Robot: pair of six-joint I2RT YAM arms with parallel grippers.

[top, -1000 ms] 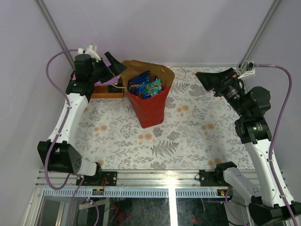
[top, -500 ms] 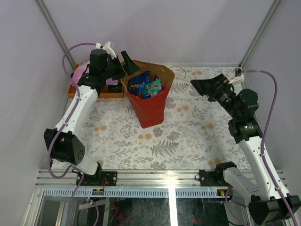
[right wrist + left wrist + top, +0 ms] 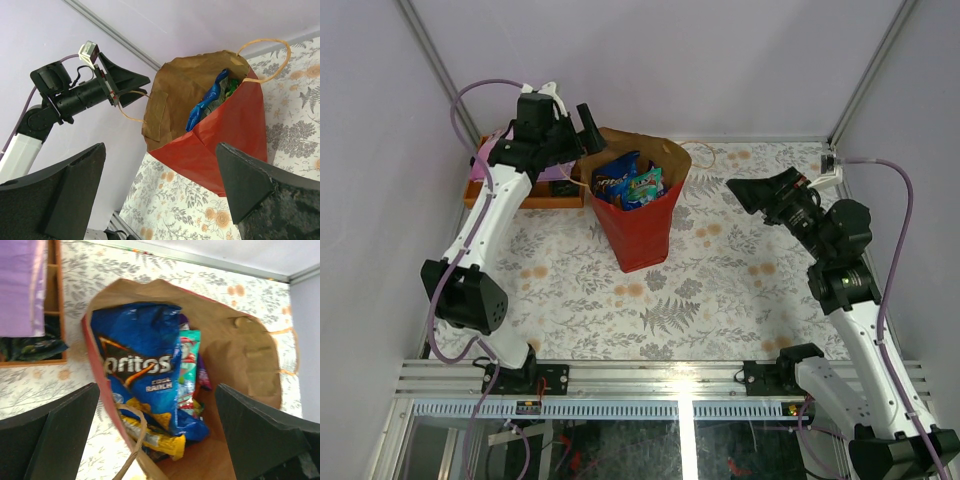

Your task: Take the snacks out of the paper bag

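The red paper bag (image 3: 642, 232) stands upright near the back middle of the table, brown inside, cord handles loose. In it stands the blue Doritos bag (image 3: 141, 365) with a teal-green packet (image 3: 189, 365), a purple packet (image 3: 203, 377) and a yellow packet (image 3: 155, 439) beside and under it. My left gripper (image 3: 582, 135) is open and empty, above the bag's left rim (image 3: 100, 375), looking down into the mouth. My right gripper (image 3: 752, 188) is open and empty, to the right of the bag (image 3: 227, 142), apart from it. The blue bag's top shows in the right wrist view (image 3: 206, 106).
An orange compartment tray (image 3: 525, 195) sits at the back left with a pink-purple pouch (image 3: 22, 287) and a dark packet (image 3: 30, 347) in it. The floral tablecloth (image 3: 720, 290) covers the table. Cage posts and walls stand close behind.
My left gripper has shifted a little right by the bag's left rim. My right gripper has moved a little lower. The bag has not moved.
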